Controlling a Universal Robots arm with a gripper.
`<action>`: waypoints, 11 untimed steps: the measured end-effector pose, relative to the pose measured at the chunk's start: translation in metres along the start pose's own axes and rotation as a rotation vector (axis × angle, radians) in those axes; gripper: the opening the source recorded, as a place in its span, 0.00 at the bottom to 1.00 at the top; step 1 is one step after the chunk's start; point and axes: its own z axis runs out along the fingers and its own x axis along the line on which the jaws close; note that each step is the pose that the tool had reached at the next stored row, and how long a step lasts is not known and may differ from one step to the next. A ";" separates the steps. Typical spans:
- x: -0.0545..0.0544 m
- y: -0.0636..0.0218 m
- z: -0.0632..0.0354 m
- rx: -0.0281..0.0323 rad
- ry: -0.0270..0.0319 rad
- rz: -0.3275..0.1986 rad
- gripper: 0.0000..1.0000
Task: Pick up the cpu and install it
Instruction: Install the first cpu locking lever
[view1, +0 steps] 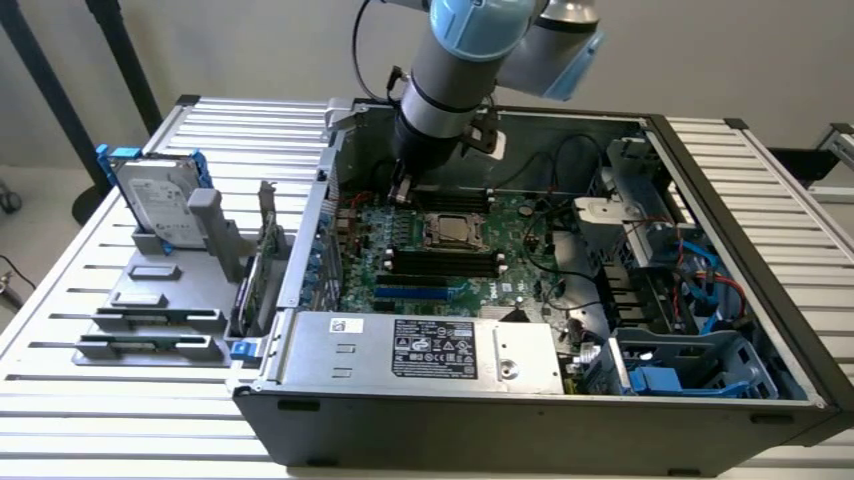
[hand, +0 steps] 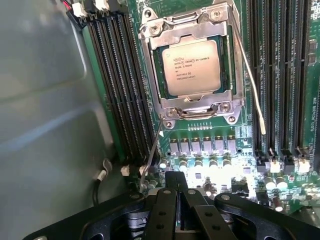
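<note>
Wrist view showed you the cpu (hand: 192, 67) lying in its socket on the motherboard (hand: 220, 150), framed by the metal load plate (hand: 187, 31). Your gripper (hand: 179, 185) hung just beside that socket, its fingers pressed together and holding nothing, inside the computer case (view1: 747, 330).

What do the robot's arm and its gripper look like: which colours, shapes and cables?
The arm is a round silver-grey tube with light blue joint covers. A thin black cable loops beside it. The gripper is matte black, built of flat linked bars with small round screw heads.
</note>
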 end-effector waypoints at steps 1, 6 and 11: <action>0.000 -0.0003 -0.0005 -0.0002 0.0072 0.008 0.11; 0.000 -0.0017 -0.0039 0.0018 0.0389 0.041 0.11; 0.000 -0.0039 -0.0086 0.0071 0.0677 0.063 0.11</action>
